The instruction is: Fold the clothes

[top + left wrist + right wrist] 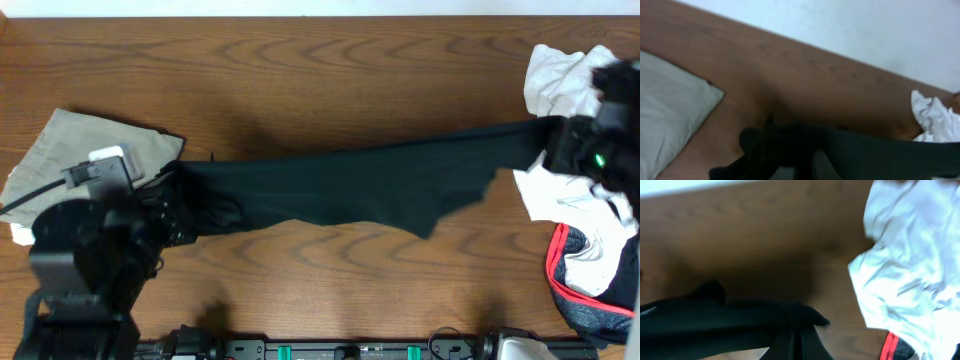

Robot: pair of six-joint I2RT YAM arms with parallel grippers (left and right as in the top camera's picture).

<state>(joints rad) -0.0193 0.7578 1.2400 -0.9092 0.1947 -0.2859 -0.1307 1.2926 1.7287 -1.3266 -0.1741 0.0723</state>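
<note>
Nearest the front edge, at the right-hand corner, a grey garment with red trim (590, 290) lies heaped on the wooden table (320, 70), white fabric showing inside it. The right wrist view catches a bit of that red trim beside the white cloth.

Farther in, the black shirt (350, 180) is stretched in a long band above the middle of the tabletop, from near the left edge to near the right edge. It rises slightly toward the far right, and one loose flap hangs toward the front. The left gripper (178, 205) is clamped on its left end, where the fabric bunches into dark folds (790, 150). The right gripper (558, 140) is closed on its right end, and the cloth gathers there around the dark fingers (795, 340).

Beside the left gripper, at the left edge, a khaki garment (75, 150) lies flat, one corner below the shirt's raised end. The left arm covers part of it.

Farthest off, at the back right corner, a crumpled white garment (560, 80) sits just behind the right gripper. More white cloth spreads below it along the right edge.
</note>
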